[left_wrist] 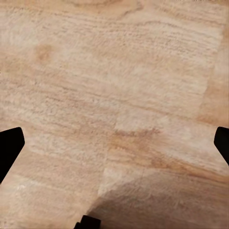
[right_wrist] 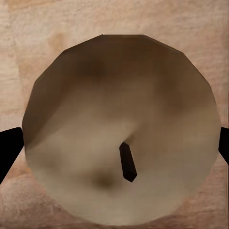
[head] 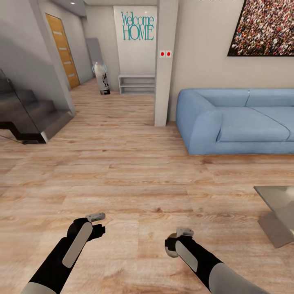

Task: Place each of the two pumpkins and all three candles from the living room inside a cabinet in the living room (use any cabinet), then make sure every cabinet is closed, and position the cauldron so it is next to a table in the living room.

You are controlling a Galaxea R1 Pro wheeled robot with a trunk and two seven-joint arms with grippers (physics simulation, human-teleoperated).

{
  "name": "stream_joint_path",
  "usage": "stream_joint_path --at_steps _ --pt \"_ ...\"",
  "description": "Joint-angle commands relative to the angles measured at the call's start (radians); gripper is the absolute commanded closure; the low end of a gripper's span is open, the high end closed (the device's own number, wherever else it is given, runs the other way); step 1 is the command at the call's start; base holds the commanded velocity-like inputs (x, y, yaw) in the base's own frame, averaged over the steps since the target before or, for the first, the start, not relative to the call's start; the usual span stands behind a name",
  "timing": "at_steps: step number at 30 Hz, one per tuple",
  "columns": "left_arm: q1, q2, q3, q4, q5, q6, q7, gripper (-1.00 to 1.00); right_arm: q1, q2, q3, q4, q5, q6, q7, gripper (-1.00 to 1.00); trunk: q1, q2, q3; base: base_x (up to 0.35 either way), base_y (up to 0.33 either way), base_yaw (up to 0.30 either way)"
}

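The right end effector holds one candle between its two fingers: in the right wrist view a fingertip shows at each flank of the tan, round candle top, with its dark wick near the middle. In the head view that end effector hangs low over the plank floor, the candle's pale edge peeking beside it. The left end effector is spread wide with nothing between its two fingertips, bare floor planks beneath; in the head view it hangs over the floor too, well apart from the right one.

Farther out, one grey desk corner lies just in front of one blue sofa. Beside the sofa's near arm stands one grey pillar carrying two red switches. Beyond the pillar are one low white shelf, one "Welcome HOME" sign, one wooden door and one dark staircase. Above the sofa hangs one framed picture.
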Motion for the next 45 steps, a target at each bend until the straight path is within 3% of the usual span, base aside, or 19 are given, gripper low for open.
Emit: stream_joint_path --at_steps 1,6,14,20,28,33,45 --pt "-0.001 0.001 -0.003 -0.001 0.01 0.001 0.01 -1.0 -0.001 0.0 0.005 -0.002 -0.008 0.015 -0.01 1.0 -0.004 0.007 0.002 0.0 0.0 0.0" --pt "-0.001 0.005 -0.003 -0.001 0.009 0.001 0.011 -1.0 -0.006 -0.004 -0.001 -0.021 -0.012 0.106 -0.014 1.0 -0.023 0.042 0.018 0.0 0.0 0.0" --pt "-0.001 -0.001 -0.004 0.0 0.009 -0.002 0.013 -1.0 -0.025 -0.002 -0.046 -0.032 -0.007 0.207 -0.02 1.0 -0.054 0.098 0.043 0.0 0.0 0.0" --pt "-0.016 0.002 -0.002 0.006 0.017 0.002 0.013 -1.0 -0.03 -0.001 -0.049 -0.032 -0.008 0.228 -0.056 1.0 -0.077 0.14 0.062 0.0 0.0 0.0" --pt "-0.116 0.003 0.0 0.272 0.021 0.001 0.012 -1.0 -0.03 -0.004 -0.049 -0.033 -0.003 0.239 -0.063 1.0 -0.108 0.196 0.087 0.0 0.0 0.0" --pt "-0.128 -0.003 0.0 0.315 0.015 0.0 0.012 -1.0 -0.03 -0.004 -0.049 -0.034 -0.001 0.262 -0.06 1.0 -0.108 0.196 0.087 0.0 0.0 0.0" --pt "-0.13 0.001 0.003 0.311 0.022 -0.005 0.009 -1.0 -0.03 -0.007 -0.051 -0.034 -0.001 0.266 -0.057 1.0 -0.108 0.196 0.087 -0.01 0.0 0.0"
